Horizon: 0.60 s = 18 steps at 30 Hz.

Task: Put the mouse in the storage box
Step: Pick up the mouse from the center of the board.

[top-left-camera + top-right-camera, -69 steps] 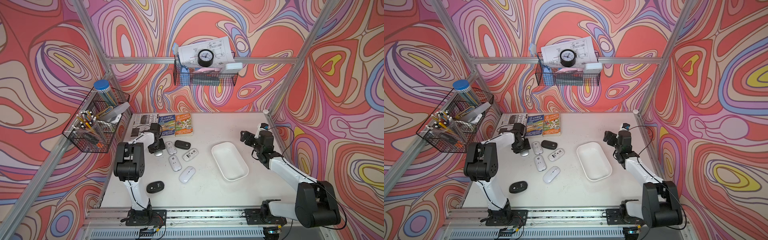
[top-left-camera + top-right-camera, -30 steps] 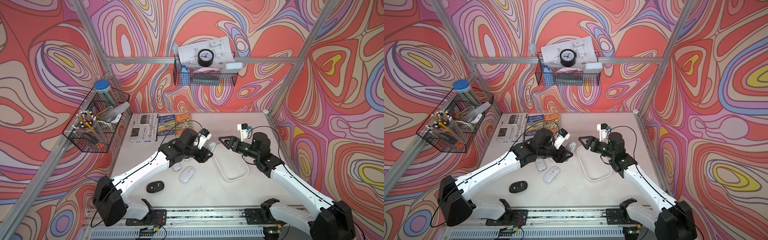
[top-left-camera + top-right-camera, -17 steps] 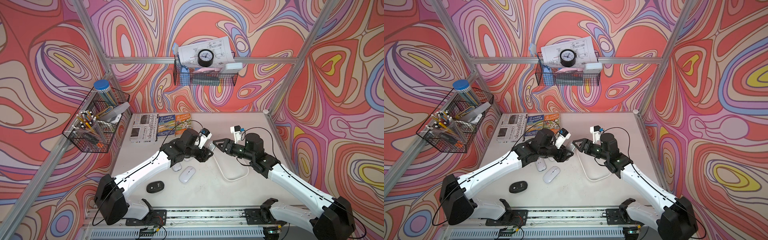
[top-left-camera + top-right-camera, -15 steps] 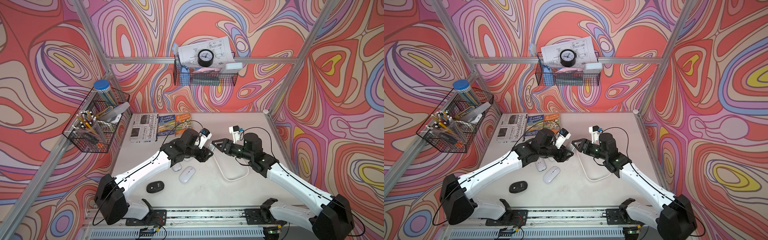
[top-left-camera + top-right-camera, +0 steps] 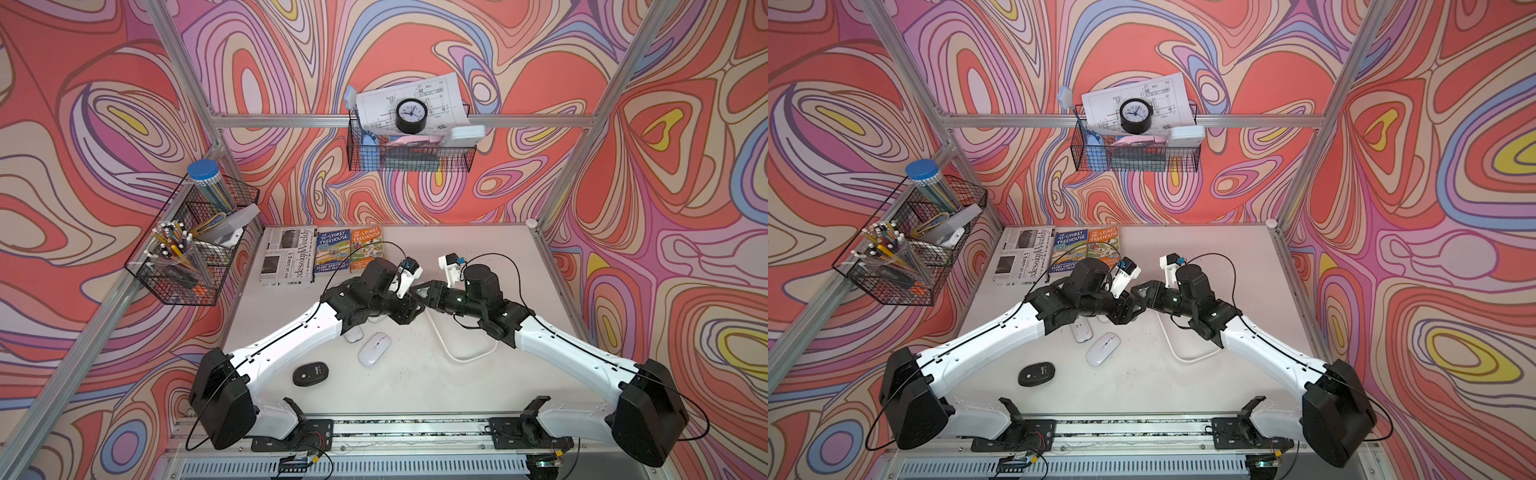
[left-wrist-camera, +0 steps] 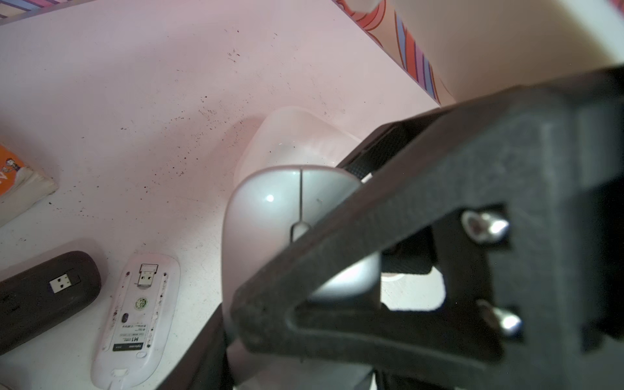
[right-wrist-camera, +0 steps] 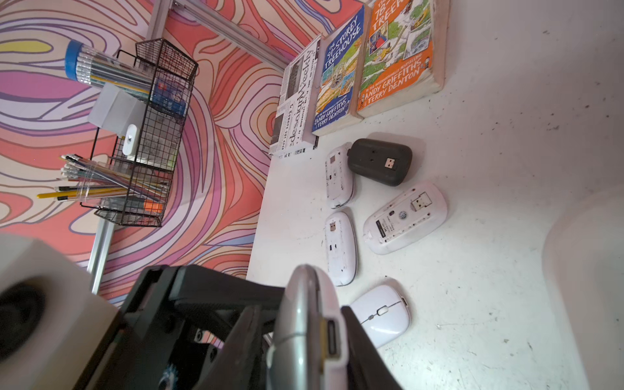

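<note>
Left end effector (image 5: 411,309) around glossy, rounded mouse (image 6: 266,209)

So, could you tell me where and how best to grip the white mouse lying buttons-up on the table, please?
I would take the white mouse across its two long sides, about mid-length, coming straight down from above. It lies flat on the table, buttons up: the low domed back gives no hold, but the long sides run nearly parallel.

Mouse (image 6: 266,209): smooth grey plastic, glossy, carrying a highlight.
Storage box (image 6: 290,135): smooth white plastic, slightly translucent.
Table (image 6: 135,84): matt white, flecked with dark specks.
Left wire basket (image 5: 195,253): black metal wire.
Books (image 7: 395,57): glossy paper covers.
Frame rail (image 5: 282,120): satin bare metal.
</note>
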Each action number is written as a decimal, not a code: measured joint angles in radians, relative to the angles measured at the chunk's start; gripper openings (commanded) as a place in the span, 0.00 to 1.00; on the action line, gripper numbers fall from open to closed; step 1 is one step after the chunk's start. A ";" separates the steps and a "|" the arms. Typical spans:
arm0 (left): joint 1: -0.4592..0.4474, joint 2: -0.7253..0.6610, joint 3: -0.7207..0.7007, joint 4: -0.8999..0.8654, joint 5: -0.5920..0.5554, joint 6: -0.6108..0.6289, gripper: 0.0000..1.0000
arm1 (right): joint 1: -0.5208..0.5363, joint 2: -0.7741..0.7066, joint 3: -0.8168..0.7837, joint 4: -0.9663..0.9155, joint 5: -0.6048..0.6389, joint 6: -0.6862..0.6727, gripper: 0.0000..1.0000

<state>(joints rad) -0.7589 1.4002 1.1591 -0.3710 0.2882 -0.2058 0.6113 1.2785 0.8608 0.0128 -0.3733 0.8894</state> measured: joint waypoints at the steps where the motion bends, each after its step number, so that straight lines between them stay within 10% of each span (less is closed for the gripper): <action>1: 0.000 0.001 -0.002 0.000 -0.003 0.000 0.34 | 0.000 0.003 0.000 0.000 0.002 0.001 0.26; 5: 0.000 0.004 -0.003 0.002 -0.007 0.000 0.42 | 0.001 0.008 0.003 -0.004 0.008 0.000 0.22; 11: 0.000 0.004 -0.008 0.008 -0.013 0.000 0.81 | 0.004 0.010 0.011 -0.009 0.031 -0.037 0.21; 18: -0.001 -0.069 -0.062 -0.003 -0.075 0.000 0.88 | -0.058 0.010 0.029 -0.058 0.116 -0.134 0.20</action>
<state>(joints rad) -0.7597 1.3308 1.0973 -0.3744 0.2131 -0.2062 0.5533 1.2884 0.8902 -0.0452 -0.2569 0.7551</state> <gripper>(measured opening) 0.867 0.272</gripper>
